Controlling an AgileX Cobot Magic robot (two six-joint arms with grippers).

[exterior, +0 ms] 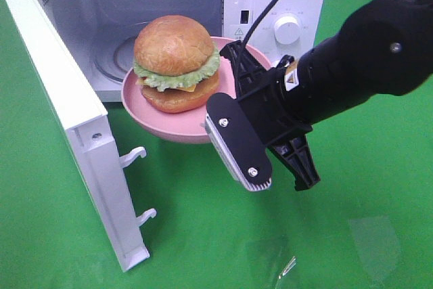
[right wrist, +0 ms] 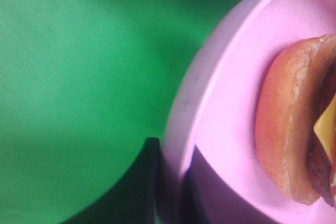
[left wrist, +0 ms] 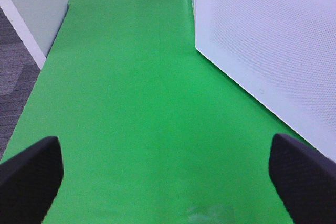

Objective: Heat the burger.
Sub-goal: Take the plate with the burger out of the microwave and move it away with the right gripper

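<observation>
The burger [exterior: 176, 62], brown bun with green lettuce and orange filling, sits on a round pink plate [exterior: 145, 116]. Plate and burger hang in the air just in front of the white microwave's [exterior: 284, 5] open cavity [exterior: 101, 21]. My right gripper [exterior: 223, 82] is shut on the plate's right rim. Its wrist view shows the plate [right wrist: 220, 103] close up, with the burger's [right wrist: 289, 129] bottom bun and one dark finger [right wrist: 142, 182] under the rim. My left gripper [left wrist: 168, 182] is open and empty, well above the green cloth beside the microwave door [left wrist: 262, 40].
The microwave door [exterior: 74, 120] stands swung open toward the front left, its latch hooks [exterior: 135, 157] pointing right. A glass turntable [exterior: 115, 55] lies inside the cavity. A scrap of clear plastic [exterior: 287, 265] lies on the green cloth [exterior: 365, 194] near the front.
</observation>
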